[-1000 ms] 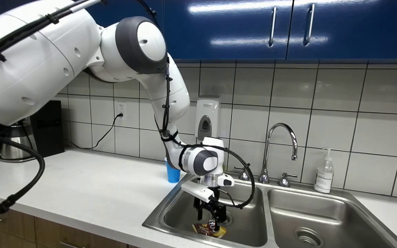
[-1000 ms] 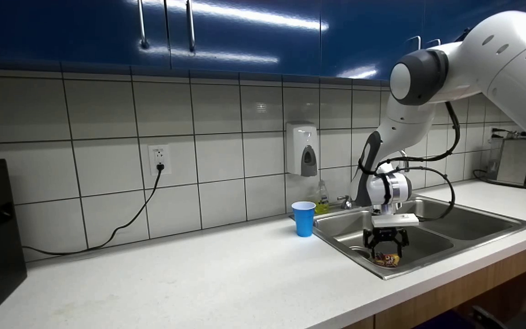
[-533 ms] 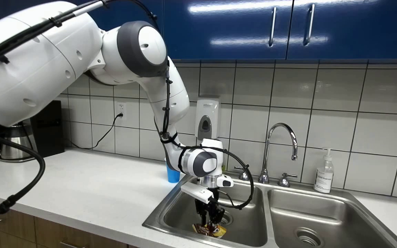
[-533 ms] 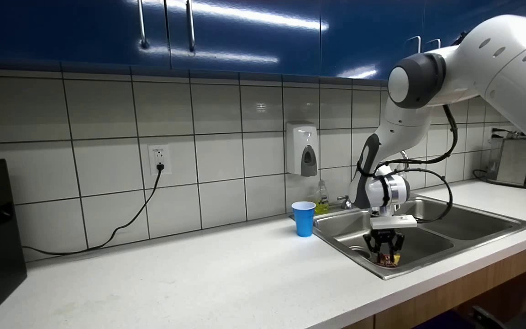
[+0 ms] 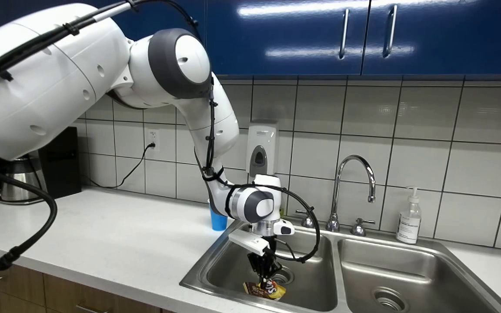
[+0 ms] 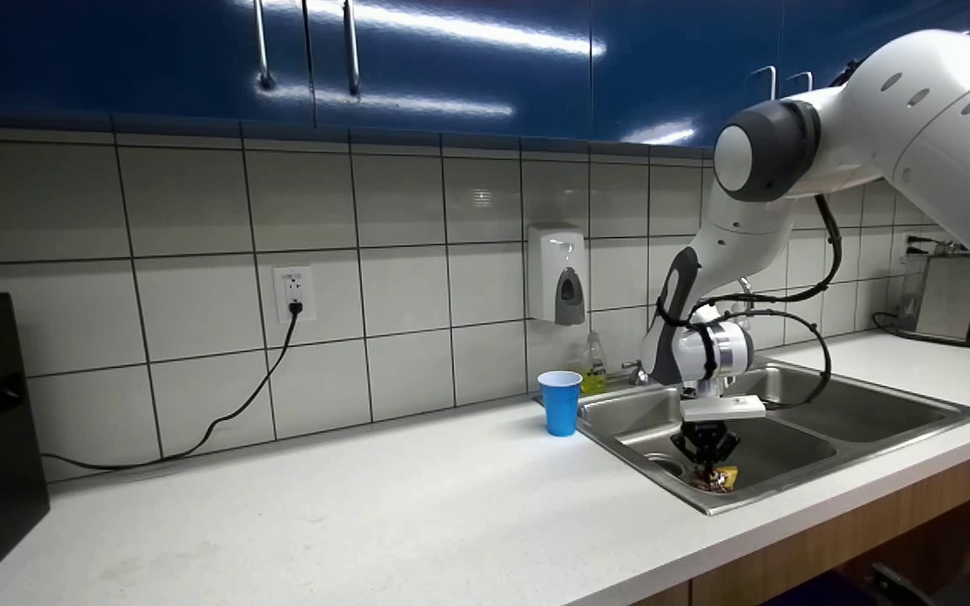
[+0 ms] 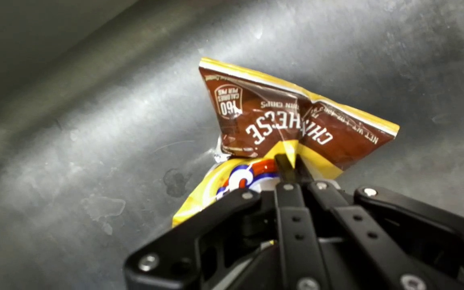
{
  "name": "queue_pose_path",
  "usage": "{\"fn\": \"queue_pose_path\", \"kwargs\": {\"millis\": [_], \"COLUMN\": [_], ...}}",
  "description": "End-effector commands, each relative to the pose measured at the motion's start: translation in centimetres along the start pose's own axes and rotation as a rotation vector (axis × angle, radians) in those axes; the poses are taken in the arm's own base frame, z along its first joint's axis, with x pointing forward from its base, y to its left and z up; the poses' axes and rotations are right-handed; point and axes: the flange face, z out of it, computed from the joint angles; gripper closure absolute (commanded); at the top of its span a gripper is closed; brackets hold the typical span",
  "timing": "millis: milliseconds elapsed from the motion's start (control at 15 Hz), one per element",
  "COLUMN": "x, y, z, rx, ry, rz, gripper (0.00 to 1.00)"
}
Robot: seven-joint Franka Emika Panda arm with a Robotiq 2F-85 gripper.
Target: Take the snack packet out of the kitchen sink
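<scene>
The snack packet, brown, yellow and red, lies in a basin of the stainless kitchen sink, near its front wall. My gripper points down over its middle, the fingertips brought together on a raised yellow fold. In the wrist view the packet buckles around that pinch, its brown end spreading beyond the fingers and a yellow part partly hidden under the gripper. Both exterior views show the packet low in the basin beneath the gripper. Whether it still touches the sink floor I cannot tell.
A blue cup stands on the counter by the sink's corner. Behind the basins rise the chrome faucet and a soap bottle. A wall dispenser hangs behind the arm, and blue cabinets are overhead.
The gripper has gone from wide open to closed, gathering a fold of the packet between its fingertips. The arm has come down slightly. The packet has creased but stays in about the same place.
</scene>
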Motion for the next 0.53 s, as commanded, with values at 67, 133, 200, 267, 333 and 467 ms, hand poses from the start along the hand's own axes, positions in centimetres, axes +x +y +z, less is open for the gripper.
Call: {"fn": "queue_pose_path", "kwargs": {"millis": [67,133,200,267,333,467], "x": [0.4,0.4,0.4,0.4,0.3,0.1], "y": [-0.2,-0.2,-0.1,-0.1,-0.2,-0.2], "z": [0.0,-0.1,-0.2,-0.5,-0.9,-2.2], "rx": [-0.015,-0.015,-0.015,-0.014,-0.012,-0.007], "ry": [0.012,0.013,0.014,0.015,0.016,0.025], "rz": [0.013,0.013,0.013,0.014,0.014,0.012], "gripper": [1.00,1.00,1.00,1.00,1.00,1.00]}}
